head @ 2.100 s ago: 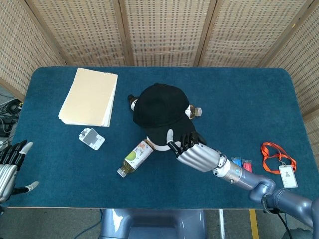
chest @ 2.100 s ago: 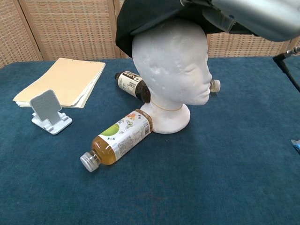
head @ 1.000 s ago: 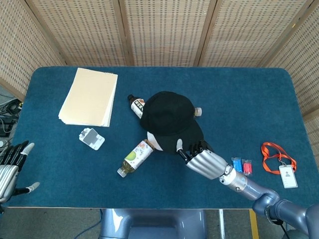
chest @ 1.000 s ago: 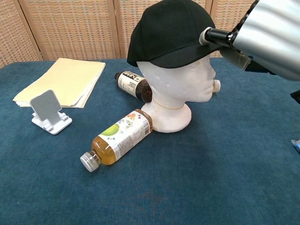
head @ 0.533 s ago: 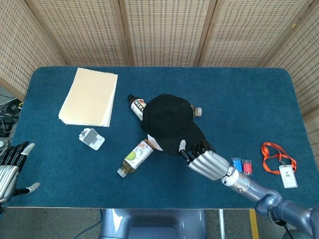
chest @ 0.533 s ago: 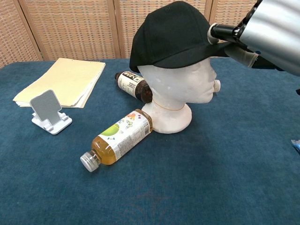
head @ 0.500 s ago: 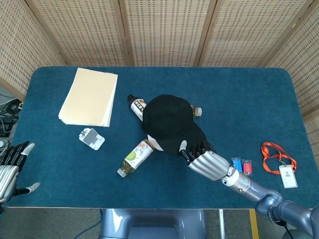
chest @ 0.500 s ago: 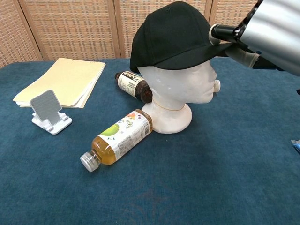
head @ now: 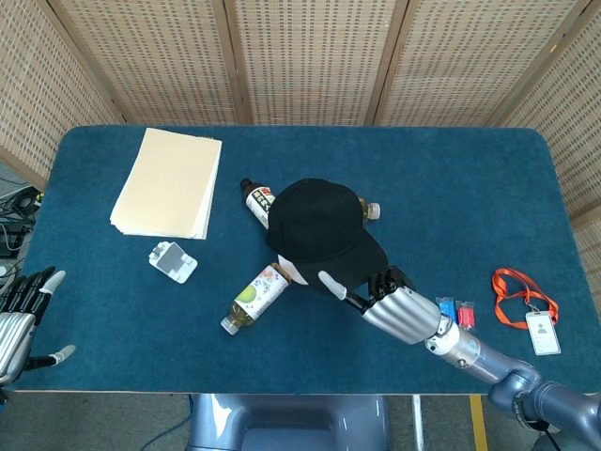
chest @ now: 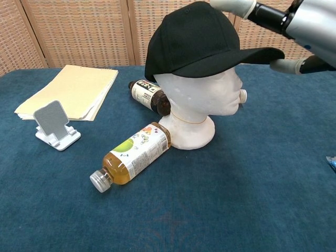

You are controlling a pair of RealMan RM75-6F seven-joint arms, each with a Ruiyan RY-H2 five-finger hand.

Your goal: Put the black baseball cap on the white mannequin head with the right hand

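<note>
The black baseball cap (chest: 197, 39) sits on the white mannequin head (chest: 202, 100), its brim pointing right over the face. In the head view the cap (head: 319, 224) covers nearly all of the mannequin. My right hand (chest: 312, 23) hovers by the brim tip with its fingers spread, one above the crown and one (chest: 286, 65) beside the brim, holding nothing. From above, the right hand (head: 399, 310) lies just in front of the brim. My left hand (head: 19, 319) rests open at the table's front left edge.
A tea bottle (chest: 131, 157) lies against the mannequin's base, with a dark bottle (chest: 149, 95) behind it. A phone stand (chest: 52, 126) and a paper stack (chest: 71, 92) are at the left. An orange lanyard (head: 526, 301) and small packets (head: 455, 310) lie at the right.
The right hand lowered the cap onto the mannequin head, then let go of the brim and spread its fingers. The left hand has stayed still.
</note>
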